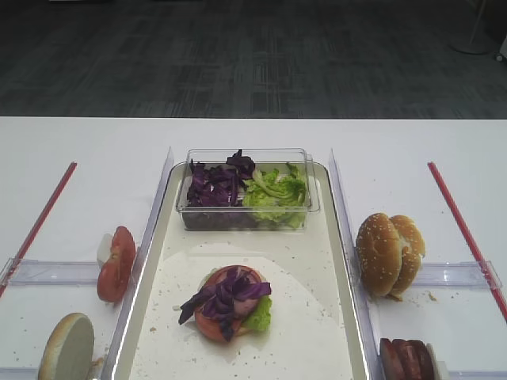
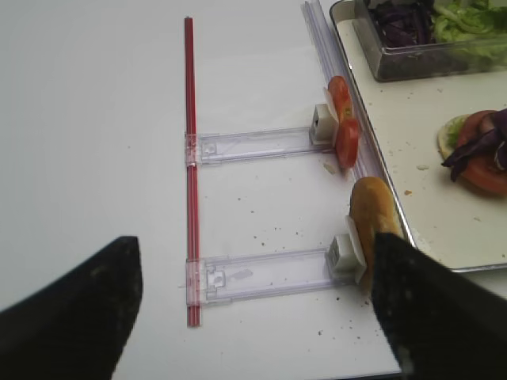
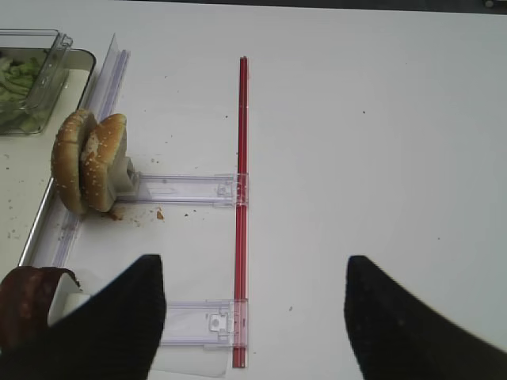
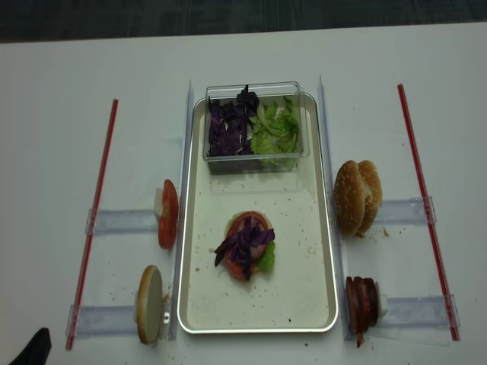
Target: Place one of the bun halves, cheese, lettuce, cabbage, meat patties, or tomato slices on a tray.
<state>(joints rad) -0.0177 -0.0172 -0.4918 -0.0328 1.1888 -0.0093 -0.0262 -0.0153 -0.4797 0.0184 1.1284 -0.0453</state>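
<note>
Both grippers sit empty at the near edge: left gripper [image 2: 253,309] open, just short of the upright bun half [image 2: 372,222] and tomato slices [image 2: 342,119], right gripper [image 3: 253,317] part open, near the meat patties [image 3: 24,305] and the paired bun halves [image 3: 87,162]. On the tray [image 1: 333,332] a stack [image 1: 230,305] of tomato, lettuce and cabbage is started. Risks, as I judge: edge-standing pieces toppling off their clear holders under a one-sided pinch, or a drop skewing the loose stack.
</note>
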